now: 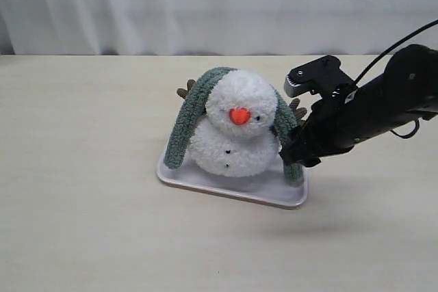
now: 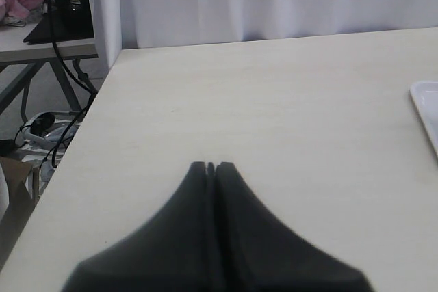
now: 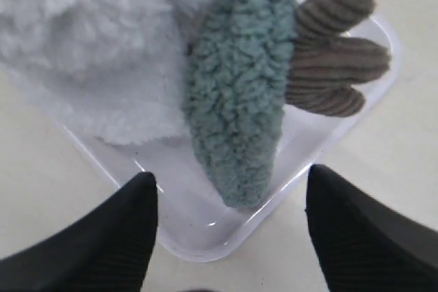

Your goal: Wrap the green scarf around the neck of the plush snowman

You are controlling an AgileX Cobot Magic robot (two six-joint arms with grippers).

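Observation:
The plush snowman [image 1: 233,128] stands upright on a white tray [image 1: 274,196]. The green scarf [image 1: 183,124] runs behind its head and hangs down both sides, with both ends reaching the tray. At the front, the snowman's neck [image 1: 220,122] shows bare white fluff. My right gripper [image 1: 291,155] is open at the scarf's right-hand end [image 3: 239,100], its fingers standing either side of the tip without touching it. The white body [image 3: 82,46] and a brown twig arm [image 3: 335,52] lie beside that end. My left gripper [image 2: 211,165] is shut and empty over bare table.
The tray's rounded corner [image 3: 205,237] lies between the right fingers. One tray edge [image 2: 428,100] shows in the left wrist view. A white curtain [image 1: 219,5] hangs behind the table. Past the table's edge are a stand and cables [image 2: 61,25].

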